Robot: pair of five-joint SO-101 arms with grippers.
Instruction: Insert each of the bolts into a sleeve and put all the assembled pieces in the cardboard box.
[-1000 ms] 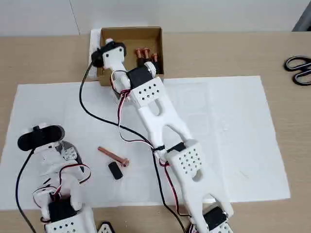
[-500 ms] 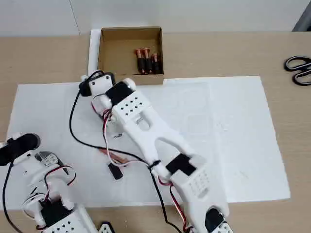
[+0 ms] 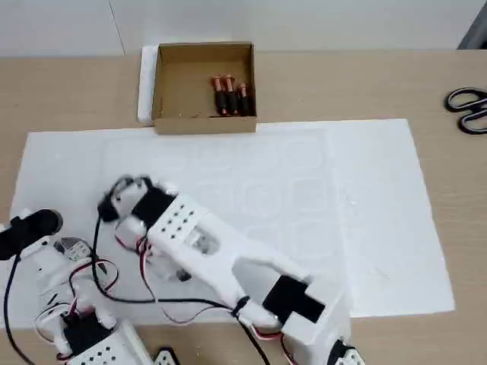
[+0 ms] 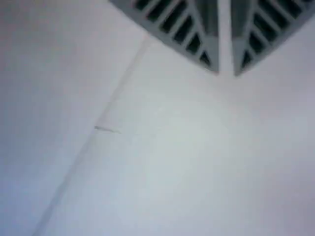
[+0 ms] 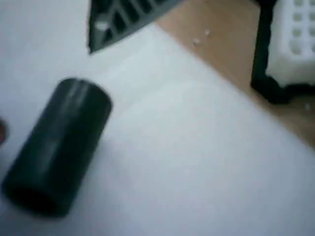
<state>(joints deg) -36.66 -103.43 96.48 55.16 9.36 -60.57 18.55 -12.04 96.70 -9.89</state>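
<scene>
The cardboard box (image 3: pixel 171 84) stands at the table's far side with three assembled pieces (image 3: pixel 229 94) lying inside. My right gripper (image 3: pixel 125 199) hangs low over the white paper at the near left, its arm covering the spot beneath. In the right wrist view a black sleeve (image 5: pixel 56 147) lies on the paper just past one ribbed finger (image 5: pixel 123 19); the jaws stand open with nothing between them. A copper tip (image 5: pixel 2 132) peeks in beside the sleeve. My left gripper (image 3: pixel 34 232) sits at the paper's near-left edge, and in the left wrist view the left gripper (image 4: pixel 224 69) is shut and empty above bare paper.
A large white paper sheet (image 3: pixel 365 205) covers the table's middle. Scissors (image 3: pixel 468 109) lie at the far right edge. The left arm's base (image 5: pixel 290 44) stands close beside the right gripper.
My right arm has swung from the box back toward the near left and now covers the loose bolt and sleeve. The left arm drew back leftward, then stayed put.
</scene>
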